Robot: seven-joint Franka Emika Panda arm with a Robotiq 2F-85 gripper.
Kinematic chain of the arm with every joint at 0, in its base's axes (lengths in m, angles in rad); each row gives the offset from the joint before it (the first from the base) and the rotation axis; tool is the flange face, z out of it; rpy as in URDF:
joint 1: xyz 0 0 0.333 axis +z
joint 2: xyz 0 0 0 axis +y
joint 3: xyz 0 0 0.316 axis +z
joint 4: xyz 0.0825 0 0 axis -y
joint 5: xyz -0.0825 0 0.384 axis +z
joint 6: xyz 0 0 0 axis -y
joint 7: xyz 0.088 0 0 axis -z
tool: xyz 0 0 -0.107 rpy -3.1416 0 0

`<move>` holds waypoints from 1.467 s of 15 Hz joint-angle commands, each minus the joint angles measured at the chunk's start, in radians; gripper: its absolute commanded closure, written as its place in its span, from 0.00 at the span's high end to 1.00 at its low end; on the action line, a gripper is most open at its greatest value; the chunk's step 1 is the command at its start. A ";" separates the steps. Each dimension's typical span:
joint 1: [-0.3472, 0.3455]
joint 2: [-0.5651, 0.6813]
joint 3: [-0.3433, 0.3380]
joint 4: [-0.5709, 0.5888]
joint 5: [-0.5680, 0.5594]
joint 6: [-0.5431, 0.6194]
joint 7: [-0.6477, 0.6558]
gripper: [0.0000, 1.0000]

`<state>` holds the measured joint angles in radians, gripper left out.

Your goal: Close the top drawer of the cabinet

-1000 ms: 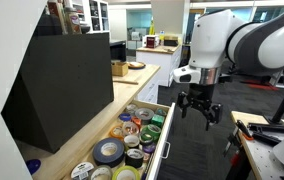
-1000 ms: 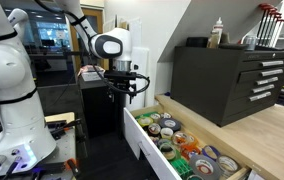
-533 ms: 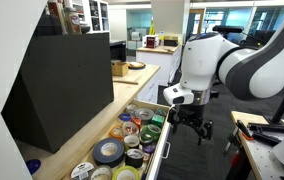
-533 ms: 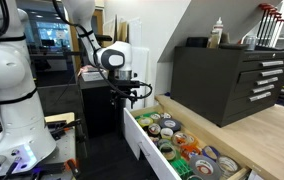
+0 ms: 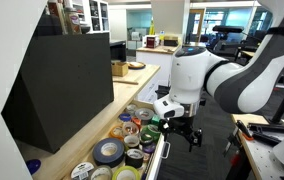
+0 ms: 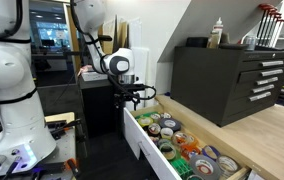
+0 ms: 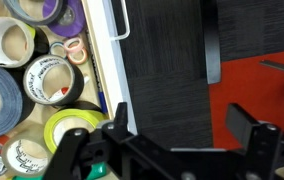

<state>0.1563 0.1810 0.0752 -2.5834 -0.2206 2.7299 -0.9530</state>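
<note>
Many tape rolls [image 7: 47, 80] in the open top drawer [image 6: 139, 140]; jaws apart, empty.

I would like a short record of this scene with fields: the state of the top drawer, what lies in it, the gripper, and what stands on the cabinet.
top drawer: open, pulled far out of the cabinet
contents: many tape rolls in different colours
handle: slim metal bar on the white front
gripper: open, at the drawer's front edge; whether it touches cannot be told
on the countertop: black chest with drawers
</note>
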 commanded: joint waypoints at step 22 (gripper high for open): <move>-0.040 0.231 -0.024 0.108 -0.226 0.232 0.044 1.00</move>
<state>0.1193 0.3444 0.0721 -2.5262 -0.3988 2.9127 -0.9366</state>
